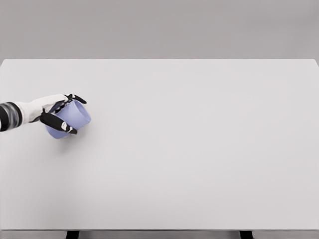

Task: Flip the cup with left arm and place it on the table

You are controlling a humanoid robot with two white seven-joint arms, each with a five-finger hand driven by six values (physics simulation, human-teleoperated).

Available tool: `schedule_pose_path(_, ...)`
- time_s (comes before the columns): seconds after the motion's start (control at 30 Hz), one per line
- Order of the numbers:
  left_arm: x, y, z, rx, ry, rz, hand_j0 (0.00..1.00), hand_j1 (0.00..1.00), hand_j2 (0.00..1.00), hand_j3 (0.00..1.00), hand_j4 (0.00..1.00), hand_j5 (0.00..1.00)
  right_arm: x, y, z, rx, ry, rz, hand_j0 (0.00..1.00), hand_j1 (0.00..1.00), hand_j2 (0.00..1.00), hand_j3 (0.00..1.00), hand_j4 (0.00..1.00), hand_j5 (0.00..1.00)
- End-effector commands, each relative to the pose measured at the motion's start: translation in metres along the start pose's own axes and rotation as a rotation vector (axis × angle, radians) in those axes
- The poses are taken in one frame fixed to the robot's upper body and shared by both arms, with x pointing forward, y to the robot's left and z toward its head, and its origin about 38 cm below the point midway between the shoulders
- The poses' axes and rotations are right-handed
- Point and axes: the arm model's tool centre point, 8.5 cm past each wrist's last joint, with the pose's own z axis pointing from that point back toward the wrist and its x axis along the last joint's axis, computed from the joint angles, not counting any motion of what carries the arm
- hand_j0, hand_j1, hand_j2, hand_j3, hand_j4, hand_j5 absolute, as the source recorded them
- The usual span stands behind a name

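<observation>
Bright, even, soft light w/ faint shadows, slightly blurry render.

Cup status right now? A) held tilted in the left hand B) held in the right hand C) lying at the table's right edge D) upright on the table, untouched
A: the left hand has its fingers wrapped around the lavender cup, which sits tilted at the left side of the table.

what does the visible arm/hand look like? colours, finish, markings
Only the left arm shows. Its forearm is white with dark grey and black bands near the picture's edge. The left hand has a white back and black fingers with small pale patches. No cables visible.
</observation>
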Motion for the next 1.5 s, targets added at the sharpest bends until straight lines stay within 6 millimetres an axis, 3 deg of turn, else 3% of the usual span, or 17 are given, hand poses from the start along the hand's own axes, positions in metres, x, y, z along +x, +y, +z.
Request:
schedule_pose_path(0.0, 0.004, 0.009, 0.003, 0.004, -0.081, 0.045, 0.67, 0.67, 0.67, 0.67, 0.67, 0.67, 0.000, 0.000, 0.000, 0.000, 0.000, 0.000, 1.00, 1.00, 1.00, 1.00, 1.00, 1.00)
schedule_pose_path(0.17, 0.008, 0.013, 0.001, -0.075, -0.263, 0.087, 0.69, 0.69, 0.69, 0.69, 0.69, 0.69, -0.001, 0.000, 0.000, 0.000, 0.001, 0.000, 1.00, 1.00, 1.00, 1.00, 1.00, 1.00)
schedule_pose_path(0.4, -0.010, -0.003, -0.031, -0.210, -0.498, 0.109, 0.71, 0.71, 0.71, 0.71, 0.71, 0.71, 0.000, 0.000, 0.000, 0.000, 0.000, 0.000, 1.00, 1.00, 1.00, 1.00, 1.00, 1.00)
schedule_pose_path(0.6, -0.021, 0.009, -0.040, -0.123, -0.635, 0.210, 0.72, 0.72, 0.72, 0.72, 0.72, 0.72, 0.000, 0.000, 0.000, 0.000, 0.000, 0.000, 1.00, 1.00, 1.00, 1.00, 1.00, 1.00)
schedule_pose_path(0.73, -0.006, 0.021, -0.048, -0.059, -0.724, 0.261, 0.72, 0.72, 0.72, 0.72, 0.72, 0.72, 0.000, 0.000, 0.000, 0.000, 0.000, 0.000, 1.00, 1.00, 1.00, 1.00, 1.00, 1.00)
schedule_pose_path(1.13, 0.013, -0.021, -0.111, 0.035, -0.930, 0.345, 0.75, 0.75, 0.75, 0.75, 0.75, 0.75, 0.000, 0.000, 0.000, 0.000, 0.000, 0.000, 1.00, 1.00, 1.00, 1.00, 1.00, 1.00)
schedule_pose_path(1.4, 0.013, -0.050, -0.143, 0.022, -0.898, 0.432, 0.79, 0.79, 0.79, 0.79, 0.79, 0.79, 0.000, 0.000, 0.000, 0.000, 0.000, 0.000, 1.00, 1.00, 1.00, 1.00, 1.00, 1.00)
schedule_pose_path(1.47, 0.005, -0.059, -0.147, 0.016, -0.873, 0.449, 0.79, 0.79, 0.79, 0.79, 0.79, 0.79, 0.000, 0.000, 0.000, 0.000, 0.001, 0.000, 1.00, 1.00, 1.00, 1.00, 1.00, 1.00)
